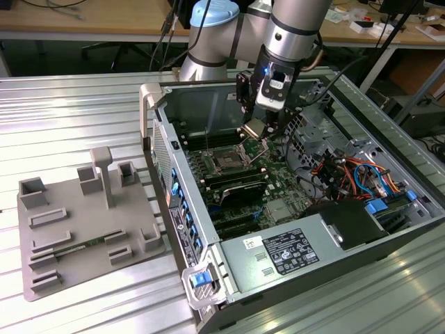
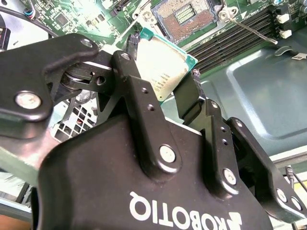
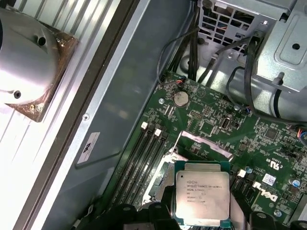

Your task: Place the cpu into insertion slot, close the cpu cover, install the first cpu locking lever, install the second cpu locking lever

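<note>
My gripper is shut on the cpu, a small square chip with a silvery top, held tilted above the motherboard inside the open computer case. In the second wrist view the black fingers pinch the cpu by two opposite edges. The insertion slot lies open a little below the chip and toward the exterior view's left, its contact field bare. In the first wrist view the cpu hangs partly over the slot, and the cpu cover is swung open beside it. A thin locking lever sticks out free.
Black memory slots run beside the socket. A grey power supply box fills the case's near end, with coloured cables on the exterior view's right. A grey fixture plate lies on the ribbed table outside the case.
</note>
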